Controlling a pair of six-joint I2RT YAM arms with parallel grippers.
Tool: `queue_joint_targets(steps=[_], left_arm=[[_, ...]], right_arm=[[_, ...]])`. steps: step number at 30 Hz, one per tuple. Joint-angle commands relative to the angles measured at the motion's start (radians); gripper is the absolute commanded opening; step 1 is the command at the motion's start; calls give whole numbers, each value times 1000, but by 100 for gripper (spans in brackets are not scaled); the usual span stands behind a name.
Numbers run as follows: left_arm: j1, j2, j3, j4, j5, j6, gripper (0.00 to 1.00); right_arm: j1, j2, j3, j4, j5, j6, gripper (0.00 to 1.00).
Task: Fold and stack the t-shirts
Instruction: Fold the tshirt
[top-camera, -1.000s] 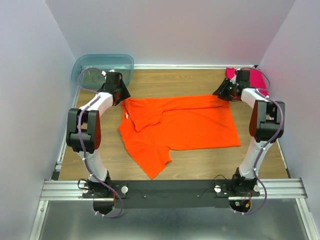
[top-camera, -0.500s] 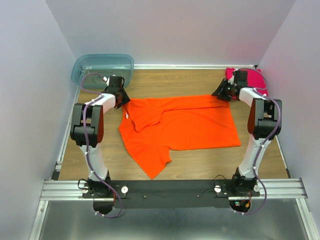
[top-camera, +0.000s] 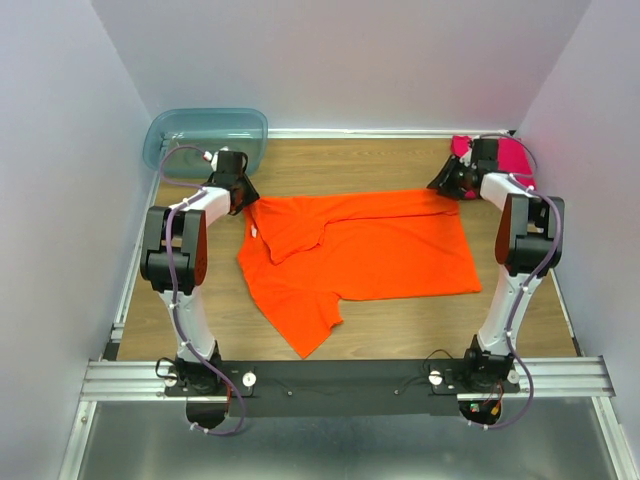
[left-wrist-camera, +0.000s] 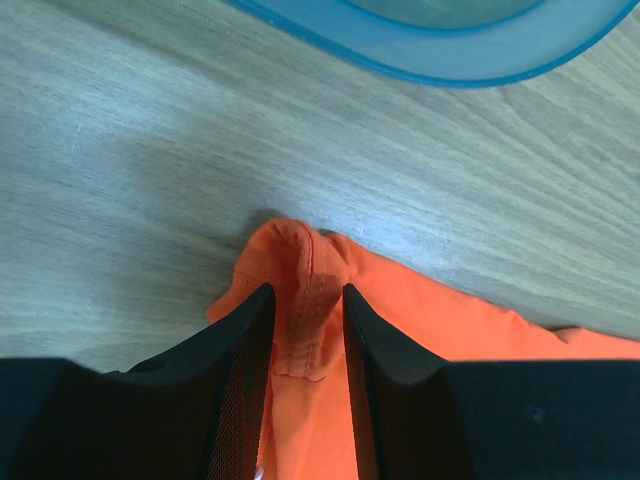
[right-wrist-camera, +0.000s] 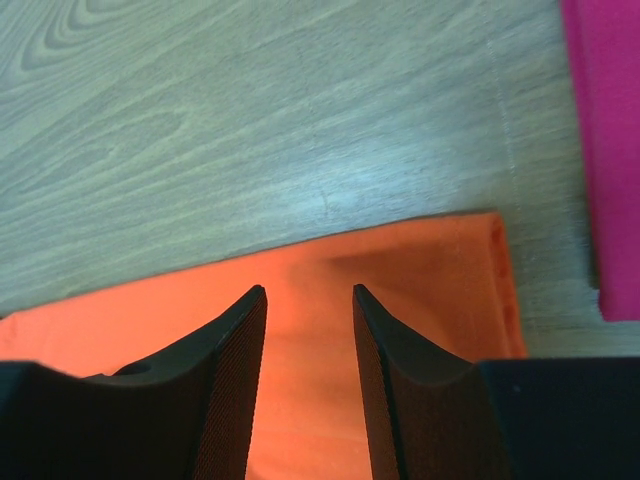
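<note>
The orange t-shirt (top-camera: 370, 250) lies spread across the middle of the wooden table, its left part folded over and one sleeve pointing toward the near edge. My left gripper (top-camera: 248, 200) is down at its far left corner. In the left wrist view the partly open fingers (left-wrist-camera: 305, 290) straddle a raised, stitched ridge of orange hem (left-wrist-camera: 308, 262). My right gripper (top-camera: 445, 187) sits at the far right corner, open, with its fingers (right-wrist-camera: 308, 290) over flat orange cloth (right-wrist-camera: 420, 270). The magenta-pink t-shirt (top-camera: 515, 158) lies folded at the far right, partly behind the right arm, its edge (right-wrist-camera: 608, 150) beside the orange corner.
A translucent blue-green tub (top-camera: 205, 130) stands at the far left corner, and its rim (left-wrist-camera: 450, 55) is just beyond the left gripper. White walls close in the table on three sides. Bare wood (top-camera: 400, 330) shows in front of the orange shirt.
The left arm has moved down and its jaws have narrowed around the orange hem. The right gripper edged slightly toward the far right corner. The shirt lies as before.
</note>
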Motion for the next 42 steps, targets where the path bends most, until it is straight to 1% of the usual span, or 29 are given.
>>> queue_joint_targets(steps=[1,3,7,10,13,14,15,16,17,18,19,24,27,32,34,37,38,40,41,42], left_arm=[[7,3,-6,41,-27,-25,41],[7,16,6,39,-22,-26,40],[7,29,18,36,-24,-27,35],[7,34,17,33,-30,-30,34],[9,35,12,38,-34,-32,27],[7,37,12,39,-40,-30,20],[7,43,12,38,-45,-29,17],[9,43,12,36,-56,-29,10],[10,40,8,36,-59,-30,6],[16,34,2,36,-63,-35,5],[23,26,-8,39,-71,-48,0],[73,-44,-99,81,-83,-107,0],[79,-76,-133,91,-83,-133,0],[79,-38,-123,119,-31,-128,0],[79,-32,-117,119,-31,-121,2],[79,-53,-112,119,-36,-108,13],[79,-64,-113,118,-42,-105,21],[79,-105,-121,119,-51,-101,27],[79,-119,-123,119,-47,-93,33],[78,-151,-127,119,-44,-87,37]], right_arm=[[-24,35,39,-15,29,13,46],[-30,42,43,-17,30,17,46],[-36,63,56,-17,21,24,45],[-38,72,62,-17,16,30,45],[-41,81,59,-17,27,33,45],[-44,86,57,-17,29,33,45],[-47,94,56,-17,27,33,45],[-53,100,51,-17,27,34,45],[-58,101,46,-15,30,36,44],[-62,105,40,-15,33,39,44],[-75,105,30,-13,39,43,42],[-101,100,10,-10,46,60,40],[-104,88,14,-6,50,62,40],[-104,108,46,-3,-2,57,40],[-104,109,52,-4,-8,50,40],[-102,82,57,-4,-23,34,41],[-102,72,56,-6,-26,31,41],[-102,36,56,-6,-30,25,43],[-101,23,54,-6,-34,24,45],[-98,-6,51,-6,-37,24,45]])
